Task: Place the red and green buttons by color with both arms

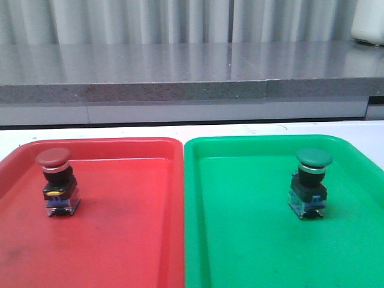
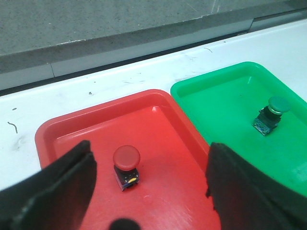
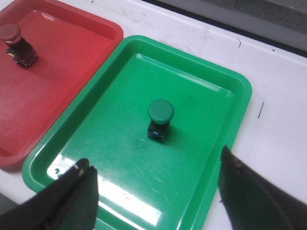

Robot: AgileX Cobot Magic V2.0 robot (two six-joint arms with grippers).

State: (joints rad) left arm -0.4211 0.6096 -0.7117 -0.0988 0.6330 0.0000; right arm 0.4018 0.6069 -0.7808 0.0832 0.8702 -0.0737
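Trays came first in our reading: the red tray [image 1: 120,240] lay on the left and the green tray [image 1: 252,240] on the right, touching along their long edges on the white table [image 2: 96,96]. We found the red button [image 1: 56,180] standing upright in the red tray, toward its far left part, and the green button [image 1: 311,183] upright in the green tray, toward its far right part. Each cap thus already matched its tray, so we judged the sorting itself done and the release and pull-back over too. Our left gripper [image 2: 148,187] hung above the red button with its jaws spread wide and nothing between them; our right gripper [image 3: 156,191] hung above the green button, likewise spread wide and empty. Neither touched a button. For the next move we judged that both arms needed only to close their empty grippers
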